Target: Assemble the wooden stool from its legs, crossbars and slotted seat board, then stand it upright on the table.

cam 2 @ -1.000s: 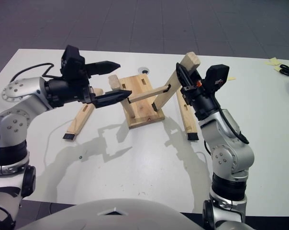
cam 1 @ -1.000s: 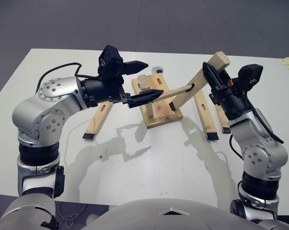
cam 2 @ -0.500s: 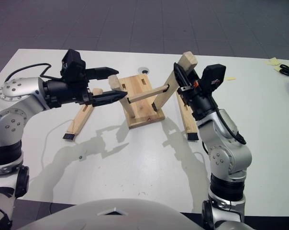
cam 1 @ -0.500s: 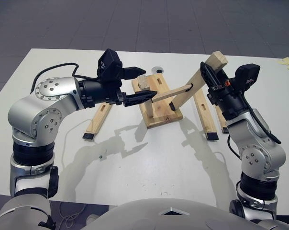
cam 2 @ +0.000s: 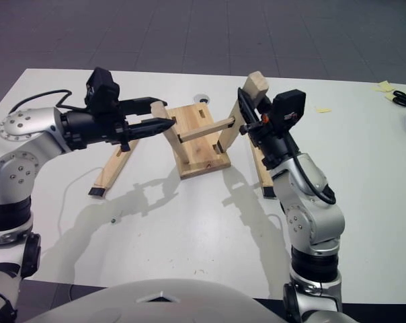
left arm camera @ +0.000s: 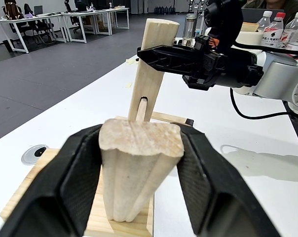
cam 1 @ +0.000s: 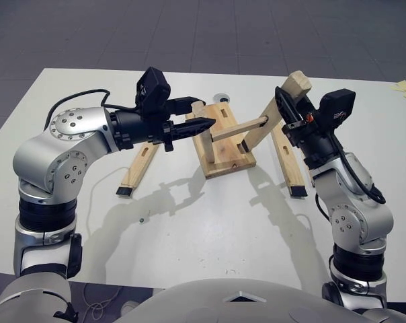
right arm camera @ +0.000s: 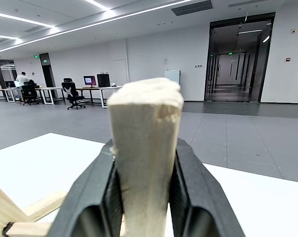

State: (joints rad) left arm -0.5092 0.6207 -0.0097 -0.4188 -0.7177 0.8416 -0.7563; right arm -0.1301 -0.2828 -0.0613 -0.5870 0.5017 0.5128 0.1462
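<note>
Roughly half built. Seat board (cam 1: 233,158) flat on desk (cam 1: 210,229), centre. Left pincer (cam 1: 201,113) clamped on near-upright leg (cam 1: 206,145); right pincer (cam 1: 287,111) clamped on tilted leg (cam 1: 260,131); crossbar (cam 1: 238,129) bridging both. Loose legs (cam 1: 139,165) (cam 1: 287,165) unfitted; standing upright pending.

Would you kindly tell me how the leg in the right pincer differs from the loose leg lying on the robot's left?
The held leg, in the right pincer, is raised and tilted; the loose leg lies flat on the table. The held leg has a crossbar in its slot; the loose leg's slot is empty. The held leg is gripped; the loose leg is untouched. Both are pale wood with a dark end.
</note>
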